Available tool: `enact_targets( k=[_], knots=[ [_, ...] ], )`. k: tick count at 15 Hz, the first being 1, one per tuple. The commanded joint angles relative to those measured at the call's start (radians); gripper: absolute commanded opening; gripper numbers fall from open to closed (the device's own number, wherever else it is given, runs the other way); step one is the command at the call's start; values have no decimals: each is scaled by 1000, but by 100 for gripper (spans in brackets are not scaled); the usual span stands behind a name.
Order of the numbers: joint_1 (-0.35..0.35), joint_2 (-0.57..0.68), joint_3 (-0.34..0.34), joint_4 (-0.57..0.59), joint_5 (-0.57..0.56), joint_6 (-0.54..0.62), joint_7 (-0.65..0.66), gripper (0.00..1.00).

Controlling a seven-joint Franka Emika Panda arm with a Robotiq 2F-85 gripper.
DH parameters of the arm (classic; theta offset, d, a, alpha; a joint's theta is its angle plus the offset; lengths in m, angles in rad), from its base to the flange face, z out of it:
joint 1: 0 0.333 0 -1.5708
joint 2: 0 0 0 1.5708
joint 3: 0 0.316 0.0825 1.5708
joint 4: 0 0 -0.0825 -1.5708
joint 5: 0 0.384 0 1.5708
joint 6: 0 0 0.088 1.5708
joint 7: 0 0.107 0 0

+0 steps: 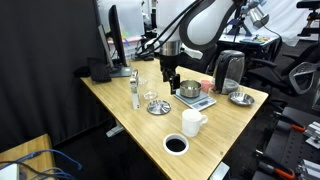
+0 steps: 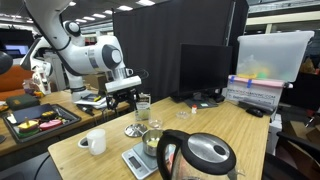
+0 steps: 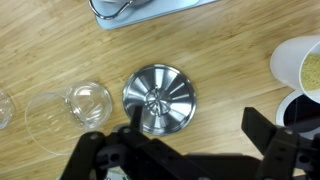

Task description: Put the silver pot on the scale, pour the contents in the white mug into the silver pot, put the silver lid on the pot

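The silver pot [image 1: 189, 90] sits on the pale scale [image 1: 203, 103]; both also show in an exterior view, pot [image 2: 152, 143] and scale [image 2: 136, 161]. The scale's edge [image 3: 160, 12] is at the top of the wrist view. The silver lid [image 3: 159, 98] with its centre knob lies flat on the table [image 1: 158, 107] [image 2: 134, 130]. The white mug [image 3: 300, 62] holds tan contents and stands upright [image 1: 192, 122] [image 2: 96, 142]. My gripper [image 3: 198, 128] is open and empty, hovering above the table [image 1: 172, 80] [image 2: 133, 97]. Its one finger overlaps the lid's edge and the other is near the mug.
Small clear glass dishes [image 3: 88, 100] lie beside the lid. A white-rimmed black disc [image 1: 175, 145] is near the table's front edge. A steel-and-black kettle [image 1: 230, 70] and a flat silver dish [image 1: 241, 98] stand beyond the scale. A bottle [image 1: 135, 90] and monitor [image 1: 117, 40] are behind.
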Motion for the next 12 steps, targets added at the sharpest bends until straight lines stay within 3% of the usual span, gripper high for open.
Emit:
enact_targets(
  k=[1,6,12],
  knots=[
    [-1,-1,2,1,1,-2,-1,100],
    [-35,39,49,12,85,55,-94,100],
    [-19,163,22,114,37,97,-161,100]
  ],
)
